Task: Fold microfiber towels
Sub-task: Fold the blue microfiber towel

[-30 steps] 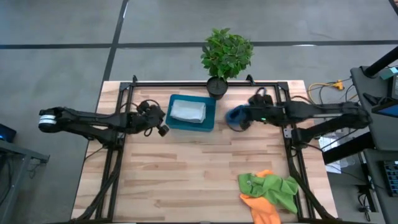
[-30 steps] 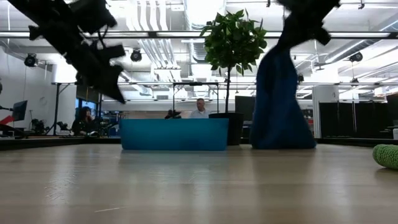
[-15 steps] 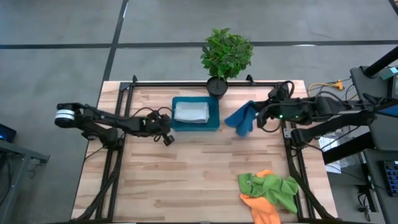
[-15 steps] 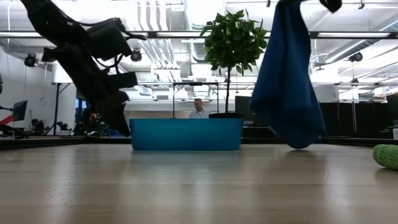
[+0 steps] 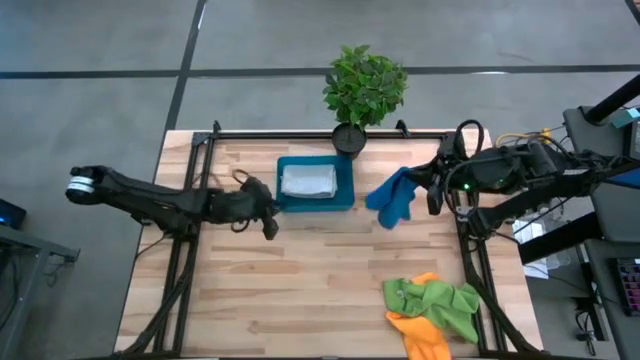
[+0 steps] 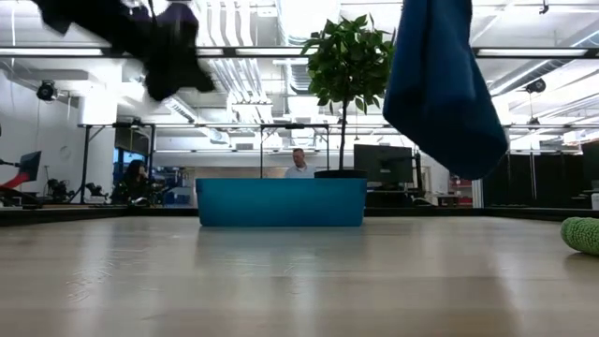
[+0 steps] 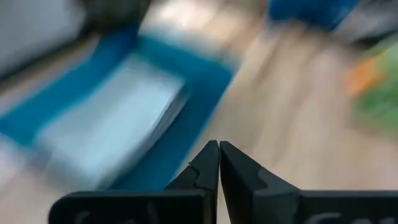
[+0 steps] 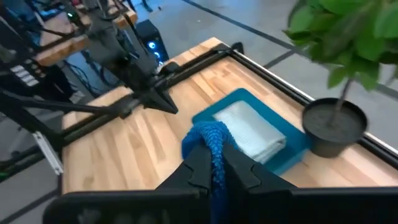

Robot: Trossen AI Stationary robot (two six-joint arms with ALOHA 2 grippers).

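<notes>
A bright blue towel (image 5: pixel 392 197) hangs in the air right of the blue tray (image 5: pixel 345 190), with my right gripper (image 5: pixel 432 190) shut on it. A folded grey-white towel (image 5: pixel 308 180) lies flat in the tray. A lime green towel (image 5: pixel 440 300) and an orange towel (image 5: pixel 418 335) lie crumpled together near the table's front right corner, the green one partly on the orange one. My left gripper (image 5: pixel 270 226) is shut and holds nothing, above the table just left of the tray's near left corner. My right gripper pinches a bunched part of the blue towel (image 8: pixel 210 144) between its two fingers. The fingers come from the table's right side, slanting down. The towel hangs slack below them, and its lower end (image 6: pixel 473 154) is clear of the table.
A potted plant (image 5: pixel 365 90) stands at the far edge behind the tray. A black frame (image 5: pixel 300 133) runs along the table's far edge and down both sides. Bare wood (image 5: pixel 300 290) stretches across the middle and near left.
My right gripper has risen and drawn back toward the table's right edge. The blue towel's lower end, which lay on the table, now hangs clear. My left gripper has swung toward the near edge, dipped, then risen. The tray has slid a little toward the right.
</notes>
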